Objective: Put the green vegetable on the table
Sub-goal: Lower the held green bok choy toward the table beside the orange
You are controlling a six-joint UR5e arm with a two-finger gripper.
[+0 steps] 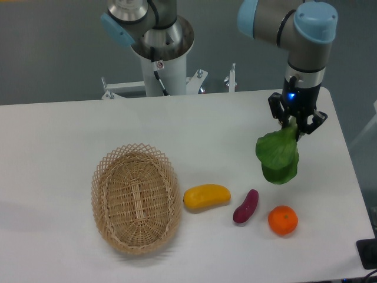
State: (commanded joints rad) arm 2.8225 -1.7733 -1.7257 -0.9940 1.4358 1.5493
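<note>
The black two-finger gripper [293, 122], carried on the grey-and-blue arm at the right of the scene, is pinched on the pale stem end of the floppy, dark-green leafy toy vegetable [278, 155]. The vegetable hangs straight below the claw, its long axis near vertical, stem uppermost between the fingers and the broad leaf drooping down and slightly to the left. It appears to hang clear of the large white rectangular tabletop [53, 147], though how far above cannot be judged from this single view. The coming move therefore turns on a vertical relation: the leaf tip is the lowest part and would probably meet the surface first as the claw goes down, after which the limp leaf may fold or lie over to one side.

Left to right along the near half of the table: an oval woven wicker basket [136, 198] at the left; just to its right a yellow oblong toy piece [206, 196]; then a small purple eggplant-like piece [245, 206], lying on a slant; then a round orange toy fruit [283, 220]. The purple piece and the orange fruit lie near the spot beneath the hanging leaf, on its near side, and are the only things a drooping leaf might brush. The tabletop behind and to the right of the vegetable shows only bare white surface.
</note>
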